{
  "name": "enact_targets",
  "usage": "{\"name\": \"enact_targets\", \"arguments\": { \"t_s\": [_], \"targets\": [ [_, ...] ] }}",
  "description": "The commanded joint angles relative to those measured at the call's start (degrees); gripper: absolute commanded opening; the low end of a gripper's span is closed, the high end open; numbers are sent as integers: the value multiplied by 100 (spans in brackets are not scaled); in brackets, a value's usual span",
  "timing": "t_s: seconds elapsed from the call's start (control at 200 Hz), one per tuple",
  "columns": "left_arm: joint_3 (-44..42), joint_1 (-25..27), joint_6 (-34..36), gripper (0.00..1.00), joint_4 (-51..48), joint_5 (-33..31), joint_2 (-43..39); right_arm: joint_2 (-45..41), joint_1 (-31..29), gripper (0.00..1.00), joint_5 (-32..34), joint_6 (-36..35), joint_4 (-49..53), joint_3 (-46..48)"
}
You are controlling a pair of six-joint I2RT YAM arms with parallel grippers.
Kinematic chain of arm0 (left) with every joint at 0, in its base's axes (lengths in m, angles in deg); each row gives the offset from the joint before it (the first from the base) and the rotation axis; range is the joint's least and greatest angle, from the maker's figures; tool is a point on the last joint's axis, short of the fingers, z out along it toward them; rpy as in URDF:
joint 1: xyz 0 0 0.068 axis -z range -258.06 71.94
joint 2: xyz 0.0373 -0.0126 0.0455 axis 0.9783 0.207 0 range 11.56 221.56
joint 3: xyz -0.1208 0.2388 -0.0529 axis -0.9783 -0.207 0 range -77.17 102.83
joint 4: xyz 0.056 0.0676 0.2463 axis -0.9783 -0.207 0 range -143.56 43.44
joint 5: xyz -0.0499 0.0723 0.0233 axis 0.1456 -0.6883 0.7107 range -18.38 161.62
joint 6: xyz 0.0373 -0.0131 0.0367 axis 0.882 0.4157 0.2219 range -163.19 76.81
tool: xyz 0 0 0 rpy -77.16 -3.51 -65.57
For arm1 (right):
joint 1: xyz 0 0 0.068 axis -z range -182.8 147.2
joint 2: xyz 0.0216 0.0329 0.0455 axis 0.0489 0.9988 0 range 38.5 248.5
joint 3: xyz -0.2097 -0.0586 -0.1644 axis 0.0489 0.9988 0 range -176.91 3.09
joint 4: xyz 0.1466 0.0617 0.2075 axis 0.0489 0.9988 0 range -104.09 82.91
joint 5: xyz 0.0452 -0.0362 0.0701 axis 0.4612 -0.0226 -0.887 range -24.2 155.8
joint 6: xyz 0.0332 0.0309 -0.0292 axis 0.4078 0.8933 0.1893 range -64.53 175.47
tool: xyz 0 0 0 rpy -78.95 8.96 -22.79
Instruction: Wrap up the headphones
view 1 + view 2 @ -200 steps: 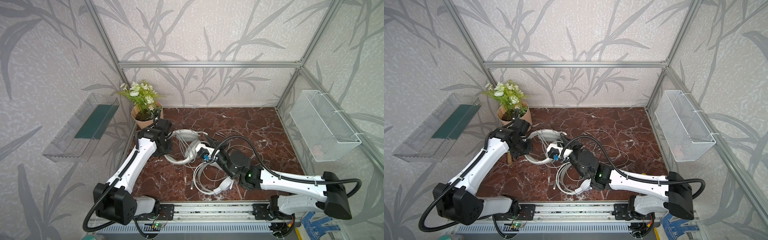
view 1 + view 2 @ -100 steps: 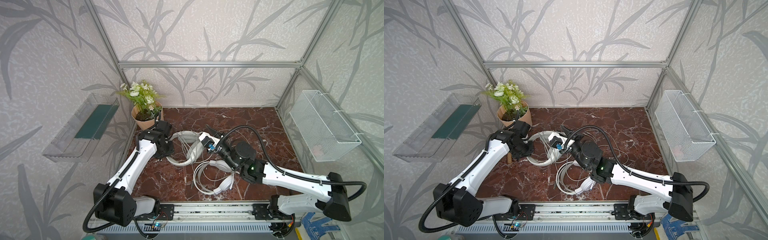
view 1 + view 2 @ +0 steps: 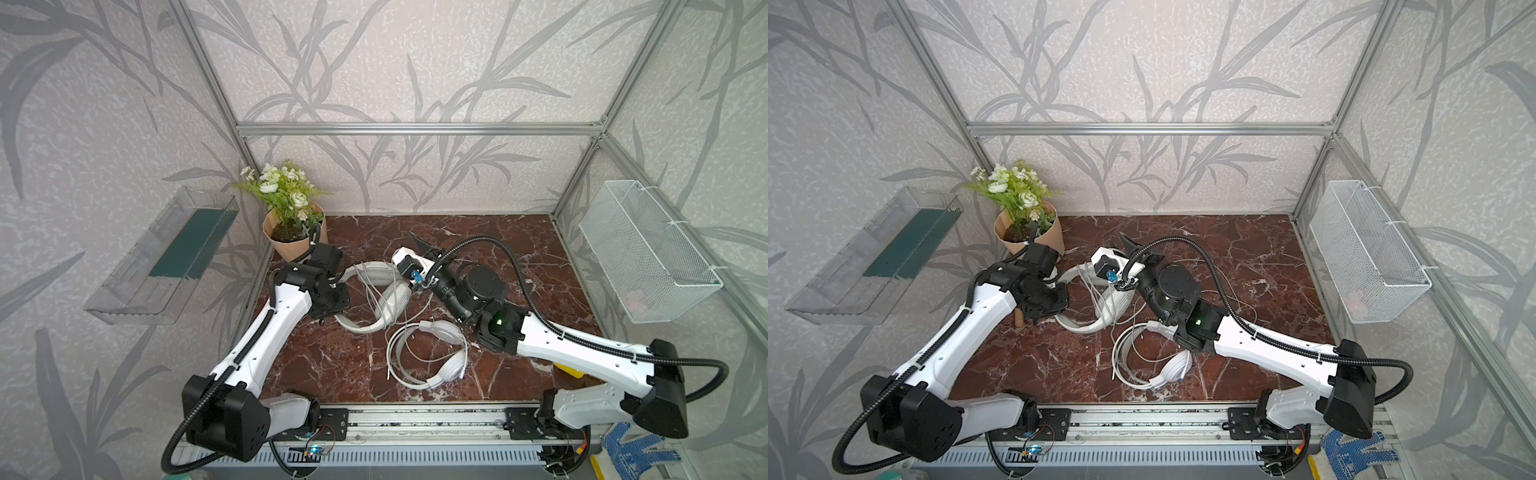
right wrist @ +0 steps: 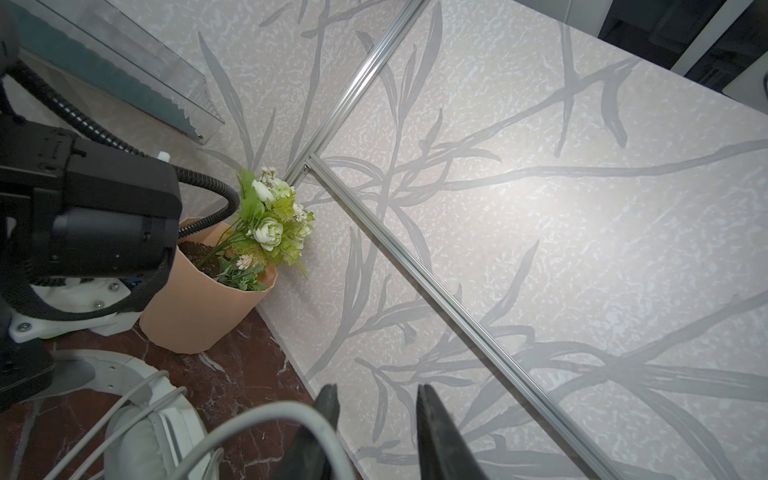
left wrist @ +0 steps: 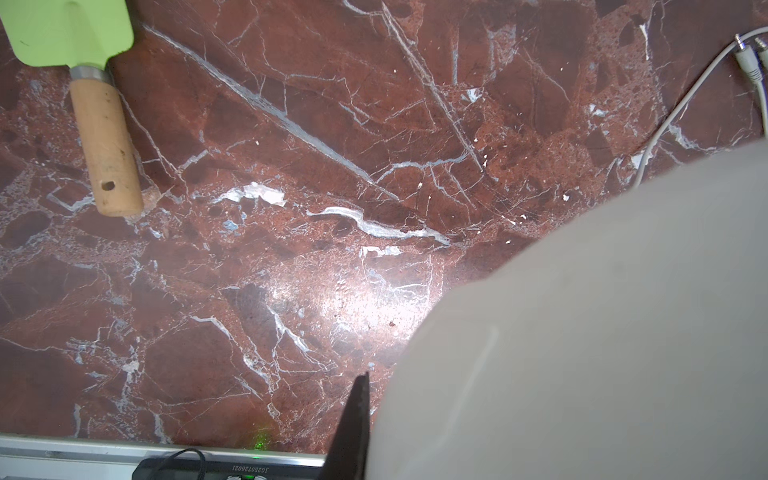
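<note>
Greyish-white headphones (image 3: pixel 390 299) lie left of middle on the marble floor in both top views, headband (image 3: pixel 1079 326) curving forward. My left gripper (image 3: pixel 332 301) is shut on that headband; the left wrist view shows one dark finger (image 5: pixel 355 419) against the blurred pale headphones (image 5: pixel 602 332), the other finger hidden. Glossy white headphones (image 3: pixel 451 365) lie in front, cable (image 3: pixel 392 357) looped around them. My right gripper (image 3: pixel 417 243) is raised behind the grey set, pointing at the back wall. It is open (image 4: pixel 376 395), nothing between the fingers. A pale cable (image 4: pixel 266 415) drapes over one finger's outer side.
A flower pot (image 3: pixel 291 237) stands at the back left, close behind my left wrist. A green trowel with a wooden handle (image 5: pixel 104 137) lies by the left wall. Two jack plugs (image 5: pixel 748 58) lie on the floor. A clear shelf (image 3: pixel 166 257) and a wire basket (image 3: pixel 648 253) hang on the side walls.
My right gripper has risen from beside the headphones and swung toward the back wall, with the cable over one finger. My left gripper has barely shifted.
</note>
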Motion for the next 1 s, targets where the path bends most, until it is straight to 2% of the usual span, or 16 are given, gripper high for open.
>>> {"name": "enact_targets", "arguments": {
  "t_s": [0.0,0.21,0.285,0.405,0.425,0.615,0.79,0.995],
  "targets": [
    [-81,55,41,0,84,62,-182,-6,26,36,150,-452,-201,-281],
    [-117,107,41,0,73,14,-208,-66,71,36,6,-733,-95,-380],
    [-94,121,22,0,65,60,-277,-117,140,31,-186,-637,149,-405],
    [-25,117,15,0,73,445,-455,-158,251,30,-605,-328,603,-456],
    [-7,112,10,0,69,494,-497,-158,451,31,-652,-283,674,-475],
    [173,116,34,0,-26,681,-887,-184,727,45,-1079,47,1252,-615],
    [131,125,136,0,18,1186,-1018,-89,984,46,-1391,382,1591,-821],
    [-3,151,128,0,72,1299,-1028,27,1072,46,-1813,485,1795,-1003]
  ]
}}
